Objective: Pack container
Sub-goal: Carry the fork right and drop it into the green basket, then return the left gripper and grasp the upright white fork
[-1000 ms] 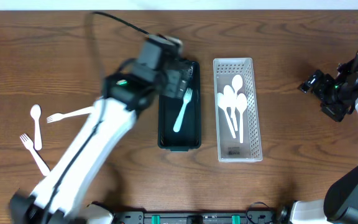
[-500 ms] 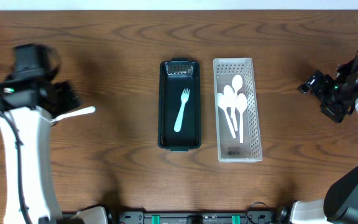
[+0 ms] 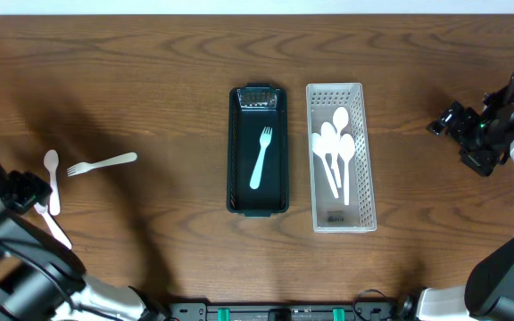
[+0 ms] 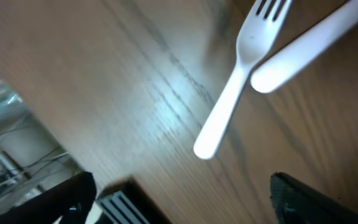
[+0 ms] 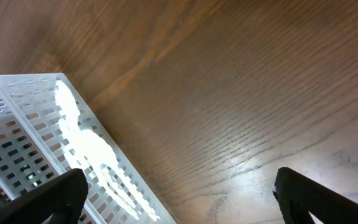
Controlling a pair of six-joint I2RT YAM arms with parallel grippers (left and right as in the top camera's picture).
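Note:
A dark green container [image 3: 236, 160] at the table's middle holds one white fork [image 3: 261, 157]. Beside it, a white perforated container [image 3: 360, 160] holds several white spoons [image 3: 334, 147]; its corner also shows in the right wrist view [image 5: 17, 143]. At the left lie a white spoon [image 3: 52, 176], a white fork [image 3: 102, 163] and another fork [image 3: 59, 233], partly under my left arm. My left gripper [image 3: 25, 192] is open and empty over them; its wrist view shows a fork [image 4: 235, 81] beside the end of a spoon handle [image 4: 303, 50]. My right gripper [image 3: 449, 120] is open and empty at the far right.
The table's front edge [image 4: 98, 162] shows in the left wrist view, with floor clutter beyond it. My left arm [image 3: 16, 267] crosses the front left corner of the table.
My left arm has swung from over the green container, leaving a fork in it, back to the far left above the loose cutlery. The right arm has not moved.

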